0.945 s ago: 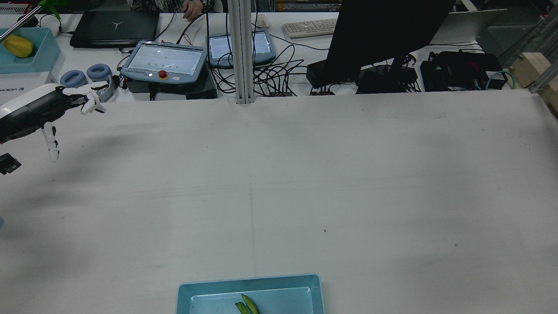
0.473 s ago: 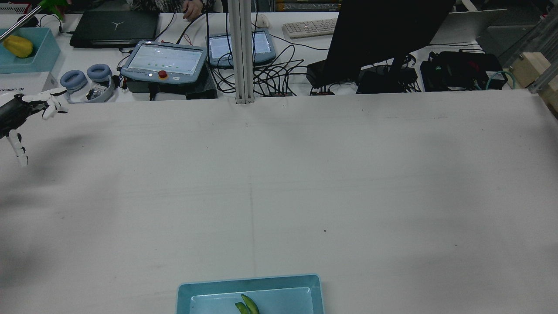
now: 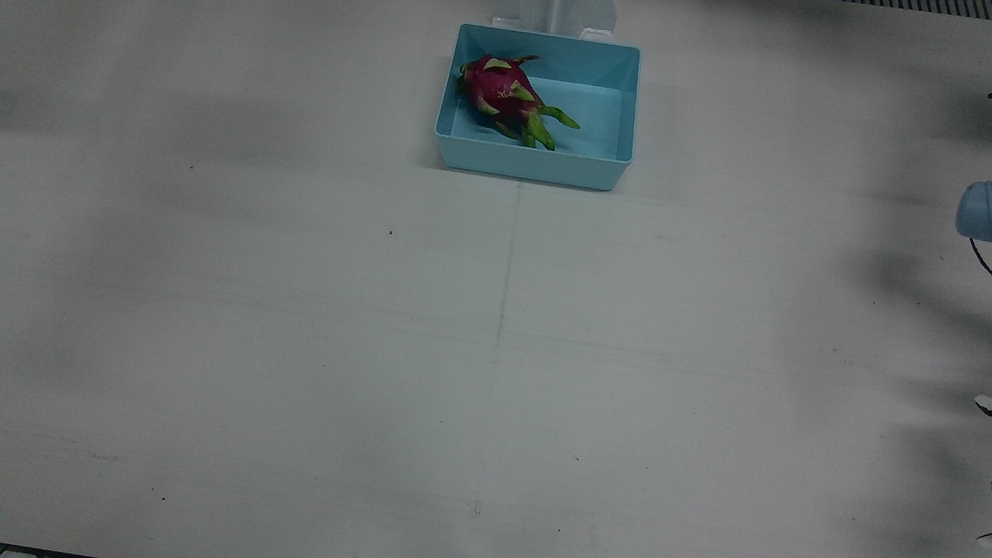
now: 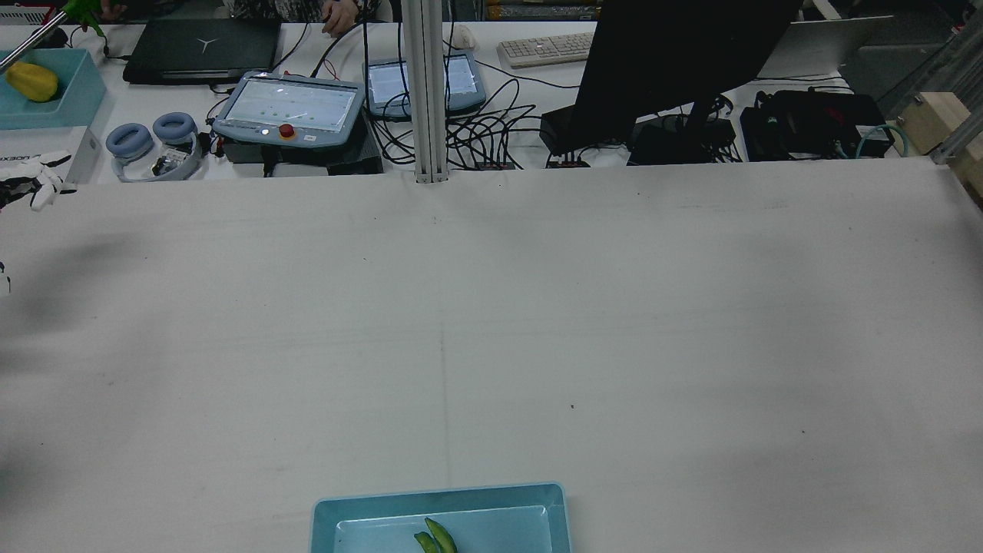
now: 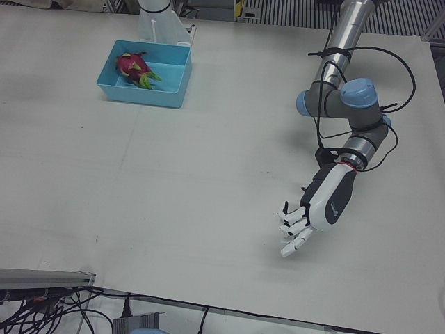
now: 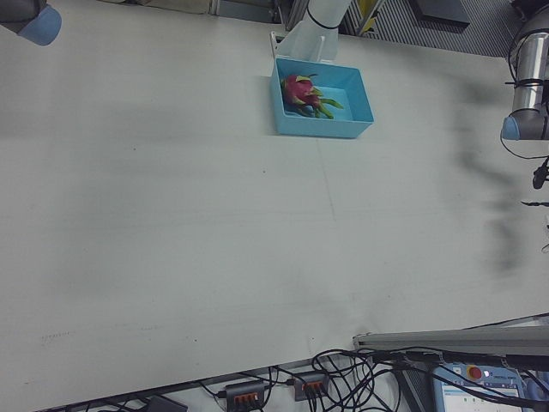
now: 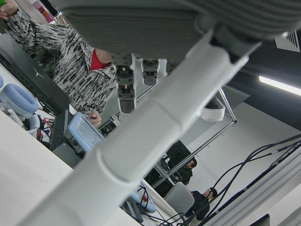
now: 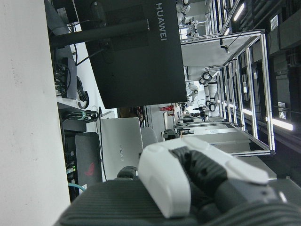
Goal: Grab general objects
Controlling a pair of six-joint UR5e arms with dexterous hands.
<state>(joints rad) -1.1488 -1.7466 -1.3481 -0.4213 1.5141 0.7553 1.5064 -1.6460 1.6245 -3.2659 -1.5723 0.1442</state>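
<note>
A pink dragon fruit (image 3: 502,94) with green scales lies in a light blue tray (image 3: 535,167) at the robot's edge of the table; it also shows in the left-front view (image 5: 134,67) and the right-front view (image 6: 300,89). In the rear view only its green tips (image 4: 435,535) show in the tray (image 4: 438,493). My left hand (image 5: 299,228) is open and empty, hovering over the table's operator-side edge, far from the tray. Only its fingertips (image 4: 34,183) show at the rear view's left edge. My right hand (image 8: 188,174) shows only up close; its state is unclear.
Past the table's far edge stand teach pendants (image 4: 288,107), blue headphones (image 4: 152,134), a black monitor (image 4: 676,61), cables, and a second tray with a yellow fruit (image 4: 31,81). My left arm's blue elbow (image 5: 351,97) hangs over the table. A right arm joint (image 6: 30,17) sits top left.
My left hand has moved steadily to the left in the rear view; now only its fingertips remain at the frame edge. The tray and fruit have not moved.
</note>
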